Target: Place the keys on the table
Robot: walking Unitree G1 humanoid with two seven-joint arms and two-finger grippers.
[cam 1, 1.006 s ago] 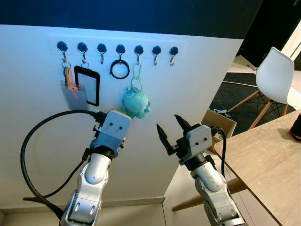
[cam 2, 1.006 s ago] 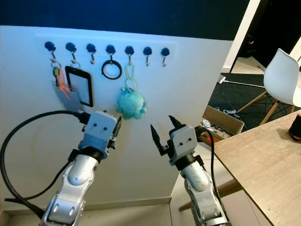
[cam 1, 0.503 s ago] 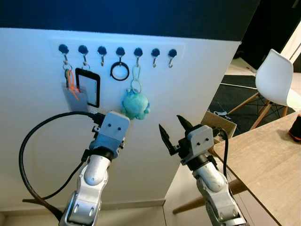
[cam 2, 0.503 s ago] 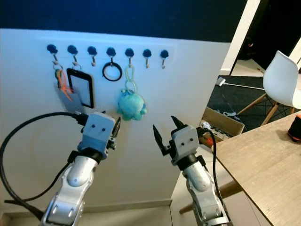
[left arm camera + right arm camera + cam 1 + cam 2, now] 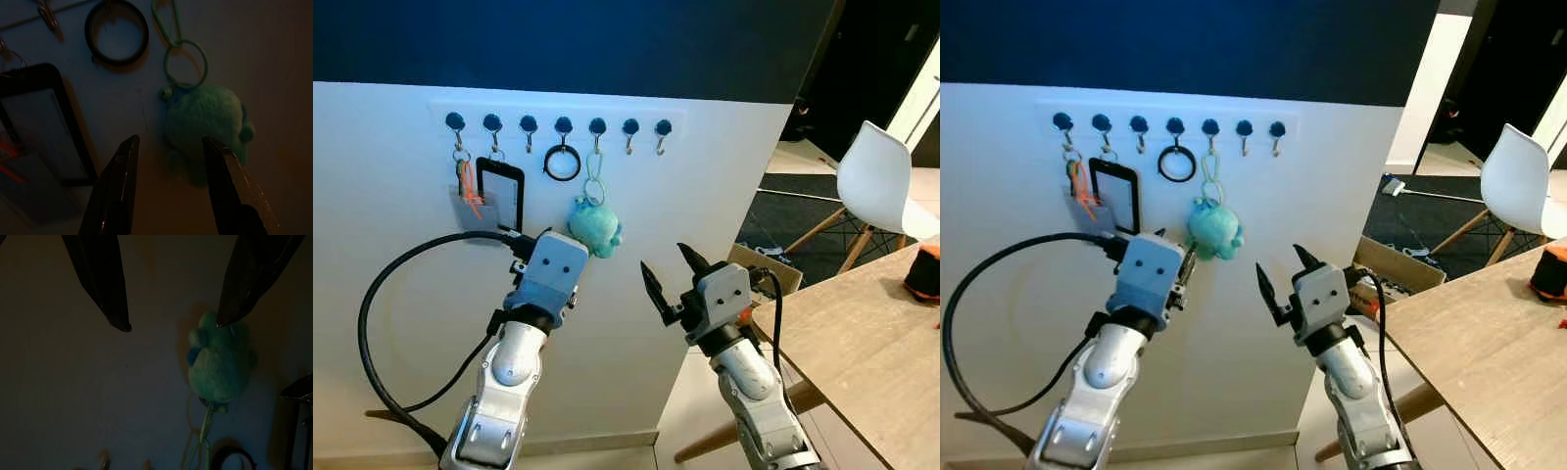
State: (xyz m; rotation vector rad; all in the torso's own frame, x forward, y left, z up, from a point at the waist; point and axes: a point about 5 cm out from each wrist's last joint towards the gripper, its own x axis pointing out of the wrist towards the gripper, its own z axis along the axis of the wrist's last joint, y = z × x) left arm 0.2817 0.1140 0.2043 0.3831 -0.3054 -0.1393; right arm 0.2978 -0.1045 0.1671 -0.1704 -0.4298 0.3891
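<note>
A teal plush keychain (image 5: 595, 227) hangs by a green clip from the fifth hook of a white wall rack (image 5: 558, 124). A bunch of keys with an orange cord (image 5: 467, 186) hangs on the first hook. My left gripper (image 5: 170, 139) is open and points at the wall just below and left of the plush (image 5: 205, 122), a short way off it. My right gripper (image 5: 671, 279) is open too, raised lower right of the plush and apart from it. The right wrist view has the plush (image 5: 220, 362) beyond one fingertip (image 5: 124, 325).
A black badge holder (image 5: 501, 191) and a black ring (image 5: 563, 163) hang on the rack between the keys and the plush. A wooden table (image 5: 862, 343) stands at right with an orange and black object (image 5: 922, 274) on it. Behind are a white chair (image 5: 876, 181) and a cardboard box (image 5: 764, 264).
The whole picture has shifted, so the rack sits lower and smaller in view. Both arms keep about the same pose toward the wall, and both grippers stay open.
</note>
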